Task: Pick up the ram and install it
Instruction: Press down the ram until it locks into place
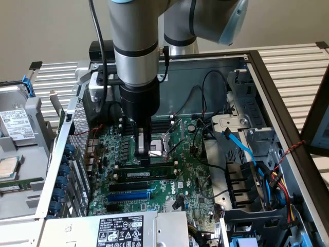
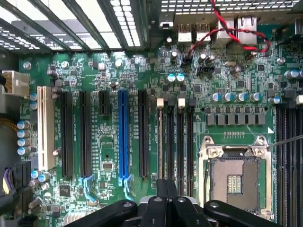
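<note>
So the gripper (image 1: 145, 153) is down over the motherboard (image 1: 190, 175), fingers (image 2: 165, 189) pressed together right above the ram (image 1: 146, 174), which sits seated in its black slot beside the CPU socket (image 2: 234, 182).

A slatted table (image 1: 300, 64) carries the open computer case (image 1: 257, 67).

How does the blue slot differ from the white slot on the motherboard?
The blue slot is narrow; the white slot is wider. The blue slot sits between black slots, the white slot at the row's end. Both are long, empty and parallel.
</note>
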You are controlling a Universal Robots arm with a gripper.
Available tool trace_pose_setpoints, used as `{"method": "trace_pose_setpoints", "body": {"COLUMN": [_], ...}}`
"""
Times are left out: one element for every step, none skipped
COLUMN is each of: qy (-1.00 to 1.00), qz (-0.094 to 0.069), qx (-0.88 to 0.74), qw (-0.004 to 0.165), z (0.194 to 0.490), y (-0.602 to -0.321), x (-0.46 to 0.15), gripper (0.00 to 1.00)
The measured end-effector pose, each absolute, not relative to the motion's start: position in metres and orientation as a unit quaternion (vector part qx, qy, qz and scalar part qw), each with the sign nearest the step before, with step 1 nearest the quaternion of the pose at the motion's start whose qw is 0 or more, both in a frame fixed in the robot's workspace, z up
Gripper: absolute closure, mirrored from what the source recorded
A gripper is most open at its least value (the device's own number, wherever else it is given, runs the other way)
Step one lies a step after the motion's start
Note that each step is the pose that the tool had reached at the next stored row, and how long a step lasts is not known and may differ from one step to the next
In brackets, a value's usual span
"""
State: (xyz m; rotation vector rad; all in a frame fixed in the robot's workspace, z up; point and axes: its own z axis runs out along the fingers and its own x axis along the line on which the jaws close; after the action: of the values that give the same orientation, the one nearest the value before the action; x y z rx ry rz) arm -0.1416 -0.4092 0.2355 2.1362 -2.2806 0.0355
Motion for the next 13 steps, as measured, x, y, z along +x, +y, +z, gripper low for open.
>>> {"method": "trace_pose_setpoints", "body": {"qy": [-0.73, -0.73, -0.73, -0.73, -0.73, -0.73, -0.73, -0.73, -0.73, -0.73, -0.73, -0.73, -0.73], "qz": [0.011, 0.011, 0.012, 0.012, 0.012, 0.012, 0.012, 0.012, 0.012, 0.012, 0.013, 0.013, 0.014], "qx": [0.684, 0.684, 0.684, 0.684, 0.684, 0.684, 0.684, 0.684, 0.684, 0.684, 0.684, 0.684, 0.684], "qw": [0.008, 0.008, 0.008, 0.008, 0.008, 0.008, 0.008, 0.008, 0.007, 0.007, 0.007, 0.006, 0.006], "z": [0.236, 0.236, 0.236, 0.235, 0.235, 0.235, 0.235, 0.235, 0.235, 0.234, 0.234, 0.233, 0.233], "y": [-0.408, -0.408, -0.408, -0.408, -0.408, -0.408, -0.408, -0.408, -0.408, -0.408, -0.408, -0.408, -0.408], "x": [-0.145, -0.149, -0.152, -0.156, -0.158, -0.16, -0.161, -0.162, -0.162, -0.163, -0.164, -0.164, -0.165], "gripper": [0.9, 0.9, 0.9, 0.9, 0.9, 0.9, 0.9, 0.9, 0.9, 0.9, 0.9, 0.9, 0.9]}}
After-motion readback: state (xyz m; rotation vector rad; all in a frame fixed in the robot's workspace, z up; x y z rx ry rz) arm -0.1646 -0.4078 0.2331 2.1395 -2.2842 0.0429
